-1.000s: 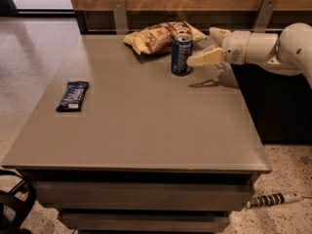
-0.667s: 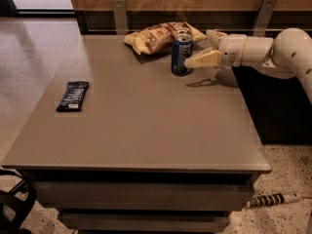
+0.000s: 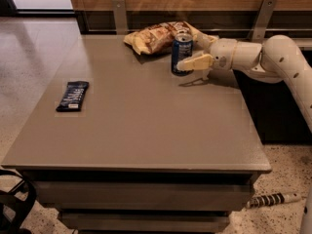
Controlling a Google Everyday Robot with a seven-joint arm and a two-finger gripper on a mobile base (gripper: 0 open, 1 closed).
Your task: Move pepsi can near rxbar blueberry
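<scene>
Claw (image 3: 189, 50) meets pepsi can (image 3: 182, 52) toward the back right of the desk (image 3: 146, 126), where you see the robot's white arm (image 3: 273, 57) reaching in from the right-hand side. The can stands upright on the desk, just in front of a yellow-brown chip bag (image 3: 151, 37) that lies along the back edge. The claw sits level with the can's body, close against its right side; it is wide open and does not grip the can yet. The rxbar blueberry (image 3: 72, 95) lies flat near the desk's left edge, white lettering up, well apart from the can, with bare desk between them.
</scene>
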